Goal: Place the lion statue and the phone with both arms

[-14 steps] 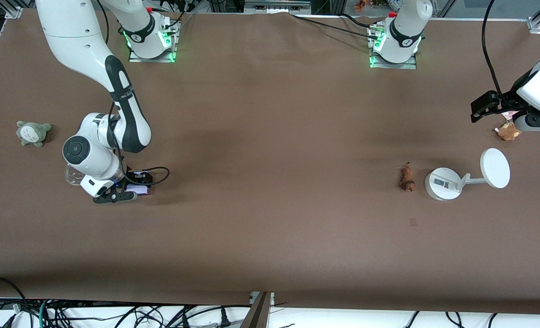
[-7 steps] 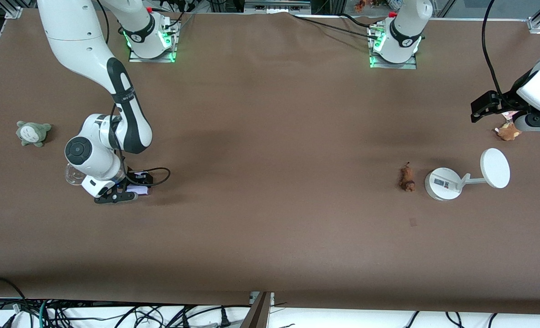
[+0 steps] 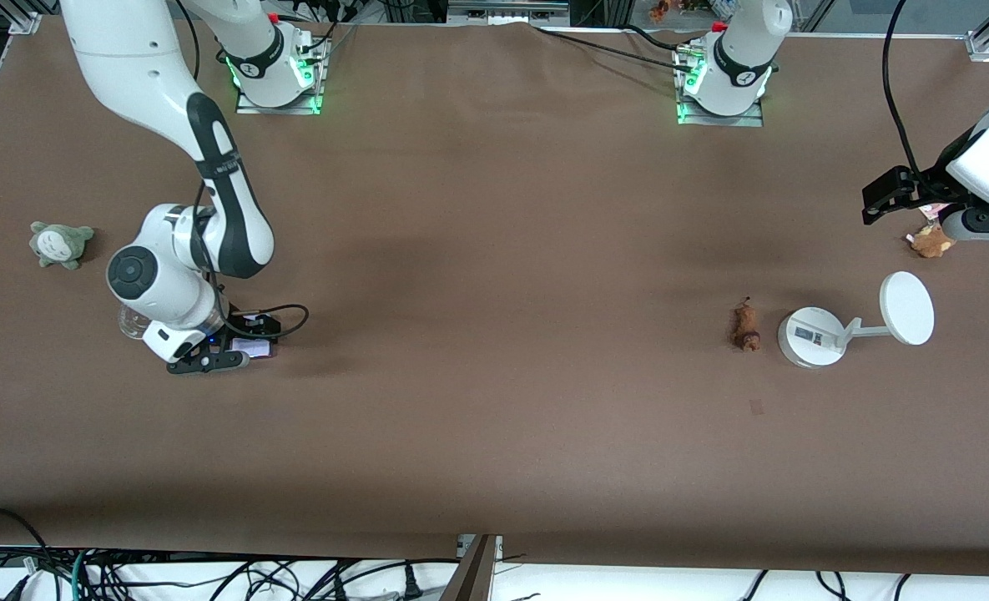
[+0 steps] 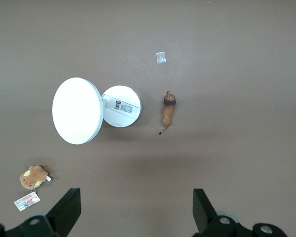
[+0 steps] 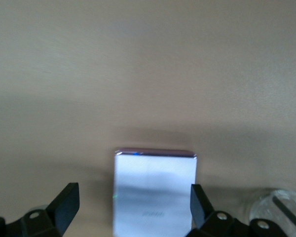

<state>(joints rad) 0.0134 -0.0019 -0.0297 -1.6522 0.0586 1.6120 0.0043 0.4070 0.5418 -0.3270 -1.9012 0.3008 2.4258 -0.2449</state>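
Pale-lavender and flat, the phone (image 3: pixel 254 348) lies on the brown tabletop (image 3: pixel 494 250) toward the right arm's end, with a clear glass cup (image 3: pixel 130 322) close beside it. The right claw (image 3: pixel 238 356) is down low over it. In the right wrist view its fingers (image 5: pixel 65 204) stand apart on either side of the phone (image 5: pixel 154 192), one of them very near the phone's edge and no longer closed on it.

Over the last second the right arm's wrist and forearm have shifted slightly toward the grey-green plush creature (image 3: pixel 61 244), while the claw itself barely moved and the phone stayed put. That looks like the start of drawing away after the release, so the phone's setting-down seems done rather than about to happen.

The left arm has not moved and waits. The left claw (image 3: pixel 885 199) hangs with fingers apart (image 4: pixel 65 211) over the tabletop beside the tan plush toy (image 3: pixel 930 242).

The lion statue (image 3: pixel 744 327) lies untouched just beside the white round-based stand (image 3: pixel 811 337), nearer the front camera than the left claw, so that half of the task is unstarted.
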